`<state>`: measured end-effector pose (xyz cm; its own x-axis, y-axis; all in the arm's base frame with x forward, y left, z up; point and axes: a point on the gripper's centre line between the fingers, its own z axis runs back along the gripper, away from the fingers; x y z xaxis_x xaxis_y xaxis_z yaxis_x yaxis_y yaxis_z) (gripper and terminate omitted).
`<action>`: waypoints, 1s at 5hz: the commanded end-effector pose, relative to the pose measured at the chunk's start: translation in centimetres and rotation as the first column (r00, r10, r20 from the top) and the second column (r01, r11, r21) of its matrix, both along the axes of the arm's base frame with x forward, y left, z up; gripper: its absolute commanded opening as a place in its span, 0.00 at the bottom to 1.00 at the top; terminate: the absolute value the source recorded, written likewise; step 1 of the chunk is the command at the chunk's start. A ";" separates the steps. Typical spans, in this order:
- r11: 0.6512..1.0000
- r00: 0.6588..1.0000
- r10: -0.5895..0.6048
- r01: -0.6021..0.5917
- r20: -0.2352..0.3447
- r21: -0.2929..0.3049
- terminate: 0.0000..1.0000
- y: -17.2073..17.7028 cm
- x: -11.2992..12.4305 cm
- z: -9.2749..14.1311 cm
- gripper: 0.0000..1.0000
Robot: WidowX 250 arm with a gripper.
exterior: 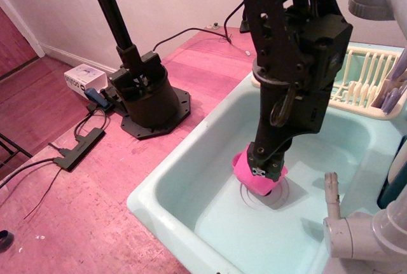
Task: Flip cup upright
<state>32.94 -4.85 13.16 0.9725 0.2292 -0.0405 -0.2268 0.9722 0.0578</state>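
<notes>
Observation.image shows the tool apparently clamped on the tilted pink cup, directly above the sink drain.

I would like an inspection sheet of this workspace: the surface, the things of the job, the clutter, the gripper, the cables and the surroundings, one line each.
Surface: pale teal sink set in a pink wooden counter; round drain at the basin floor.
Job's things: pink cup tilted, low over the drain, not upright.
Clutter: white box on the floor; cream dish rack behind the sink.
Gripper: gripper is down on the cup; jaws are hidden, so a firm grasp cannot be confirmed.
Cables: black cables and a power strip at left.
Surroundings: black arm base, grey faucet, white wall.
</notes>
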 end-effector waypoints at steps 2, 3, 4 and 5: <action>1.000 1.000 0.019 -0.019 0.011 0.009 0.00 -0.1 0.2 0.0 1.00; 1.000 1.000 0.027 -0.028 0.014 0.015 0.00 0.1 0.2 0.0 1.00; 0.999 0.999 0.032 -0.033 0.018 0.013 0.00 0.0 -0.1 -0.1 1.00; 1.000 1.000 0.017 -0.017 0.007 -0.009 0.00 -0.7 -0.3 -0.6 1.00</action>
<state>32.13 -6.04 10.59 0.9660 0.2419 -0.0907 -0.2380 0.9699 0.0519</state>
